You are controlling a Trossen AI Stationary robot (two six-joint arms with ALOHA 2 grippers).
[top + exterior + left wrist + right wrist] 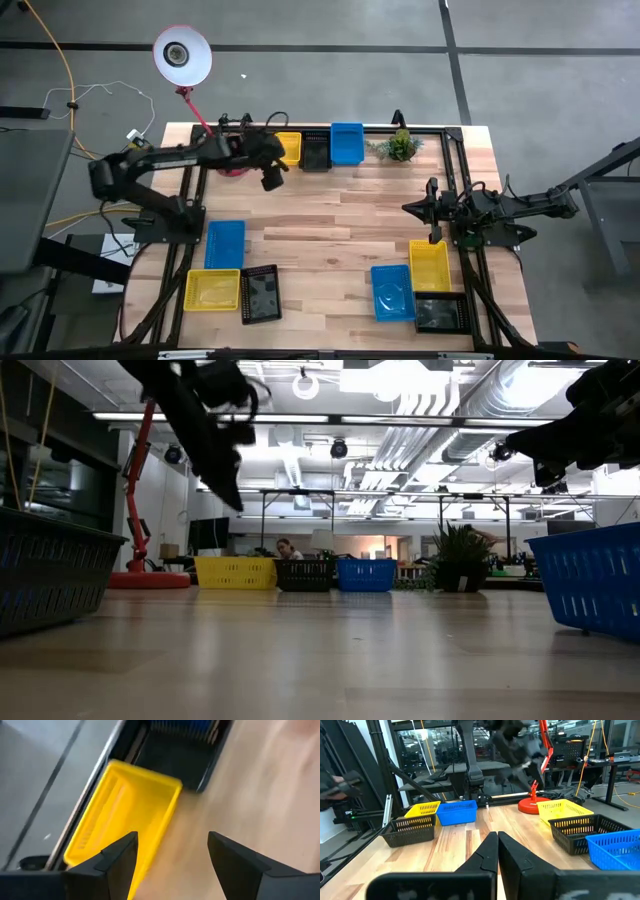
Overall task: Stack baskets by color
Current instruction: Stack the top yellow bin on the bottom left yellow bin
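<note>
Sorting has yet to produce a single stack, judging by how the baskets lie: nearest the front edge of the tabletop (pixel 330 235), a yellow basket (pixel 212 290) and a black basket (pixel 260 294) sit side by side with a blue basket (pixel 225 244) just behind them on the left, while on the right another blue basket (pixel 392 291), a yellow basket (pixel 429 265) and a black basket (pixel 440 313) cluster together. Farther back, the right end effector (pixel 435 238) hangs behind that right-hand yellow one with its fingers pressed together, gripping nothing. At the far edge a third row stands in line: yellow basket (pixel 288 148), black basket (pixel 316 152), blue basket (pixel 347 143), with a small plant (pixel 401 146) beside them and a pink lamp (pixel 182 55) beyond. The left end effector (pixel 170 857) hovers just beside the far yellow basket, its fingers (pixel 122 852) spread apart and empty. The step in hand looks like placing or fetching at this far row; next, the left arm probably needs to close on one basket's rim and carry it to a same-coloured mate, nesting it squarely inside.
</note>
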